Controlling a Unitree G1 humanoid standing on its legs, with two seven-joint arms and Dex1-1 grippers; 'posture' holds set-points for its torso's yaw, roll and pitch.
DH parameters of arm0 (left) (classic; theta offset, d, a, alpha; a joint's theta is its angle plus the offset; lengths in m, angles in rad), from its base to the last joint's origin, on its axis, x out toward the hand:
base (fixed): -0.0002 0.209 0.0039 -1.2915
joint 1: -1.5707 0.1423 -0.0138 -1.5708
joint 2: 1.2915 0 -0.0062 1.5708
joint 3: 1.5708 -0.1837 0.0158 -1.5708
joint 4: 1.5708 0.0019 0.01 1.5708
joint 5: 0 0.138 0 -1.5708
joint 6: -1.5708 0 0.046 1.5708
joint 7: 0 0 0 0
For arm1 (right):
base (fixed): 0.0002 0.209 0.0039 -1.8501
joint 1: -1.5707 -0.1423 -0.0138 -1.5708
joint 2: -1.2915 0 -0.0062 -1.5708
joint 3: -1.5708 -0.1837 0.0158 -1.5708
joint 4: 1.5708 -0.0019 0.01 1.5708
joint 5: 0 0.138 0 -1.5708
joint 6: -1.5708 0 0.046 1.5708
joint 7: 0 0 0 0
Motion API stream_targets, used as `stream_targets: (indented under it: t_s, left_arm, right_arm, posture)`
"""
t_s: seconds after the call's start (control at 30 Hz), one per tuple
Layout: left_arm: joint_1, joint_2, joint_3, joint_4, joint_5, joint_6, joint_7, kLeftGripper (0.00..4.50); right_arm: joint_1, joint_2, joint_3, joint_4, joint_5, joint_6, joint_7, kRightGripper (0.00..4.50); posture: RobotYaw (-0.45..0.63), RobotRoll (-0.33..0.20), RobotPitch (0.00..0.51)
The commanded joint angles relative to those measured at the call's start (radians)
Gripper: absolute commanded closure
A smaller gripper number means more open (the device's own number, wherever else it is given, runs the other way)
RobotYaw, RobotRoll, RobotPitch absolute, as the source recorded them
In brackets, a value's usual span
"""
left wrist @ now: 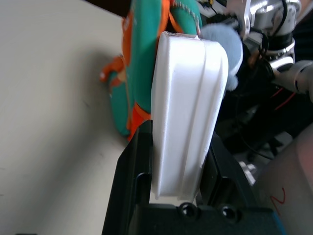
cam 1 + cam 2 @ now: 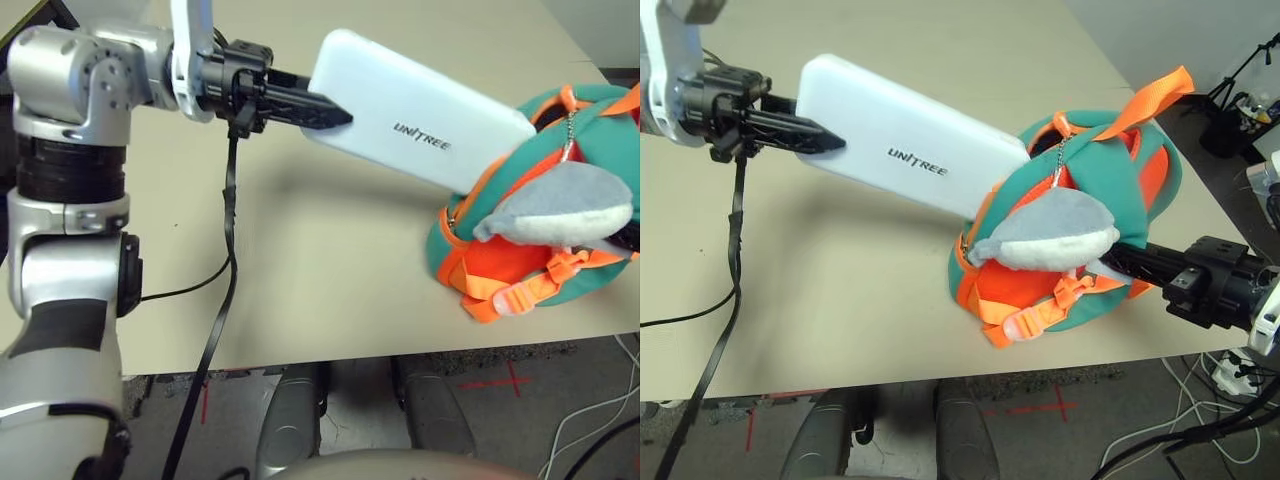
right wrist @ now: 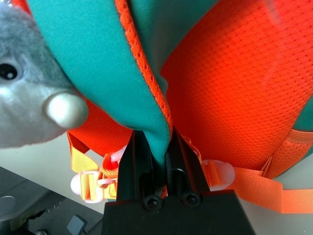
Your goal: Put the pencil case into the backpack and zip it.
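With my left gripper (image 2: 335,113) clamped on the pencil case (image 2: 420,125), its far end at the backpack (image 2: 1140,170) mouth, and my right gripper (image 3: 166,142) pinching the teal flap, I should slide it in straight while holding the opening wide.

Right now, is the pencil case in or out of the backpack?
Partly in: the left gripper holds the pencil case, whose far end sits in the backpack opening.
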Motion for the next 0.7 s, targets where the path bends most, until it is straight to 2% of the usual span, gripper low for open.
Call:
stream_targets:
  t_s: [0.03,0.2,0.3,0.43,0.57,0.7]
  left_arm:
    - [0.017,-0.027,-0.053,-0.079,-0.027,-0.012,-0.011,3.19]
    - [0.009,-0.128,-0.155,-0.031,0.104,-0.133,0.102,3.19]
    - [-0.012,-0.218,-0.184,-0.017,0.135,-0.155,0.160,3.19]
    - [-0.029,-0.301,-0.215,-0.004,0.168,-0.171,0.204,3.19]
    - [-0.017,-0.329,-0.230,0.008,0.190,-0.185,0.210,3.19]
    - [-0.030,-0.318,-0.177,0.029,0.164,-0.144,0.214,3.19]
  right_arm:
    - [-0.017,-0.014,0.021,0.009,-0.016,-0.037,0.008,4.45]
    - [-0.048,-0.011,0.066,0.017,-0.026,-0.061,0.010,4.45]
    - [-0.071,-0.008,0.093,0.020,-0.031,-0.076,0.009,4.45]
    - [-0.093,-0.001,0.121,0.024,-0.041,-0.091,0.009,4.45]
    - [-0.108,0.002,0.140,0.028,-0.052,-0.104,0.012,4.45]
    - [-0.114,0.001,0.150,0.035,-0.059,-0.113,0.016,4.45]
  posture:
    - [-0.06,0.000,0.226]
    - [-0.05,0.000,0.219]
    - [-0.05,0.000,0.213]
    - [-0.05,0.000,0.203]
    - [-0.05,0.000,0.197]
    - [-0.04,0.000,0.197]
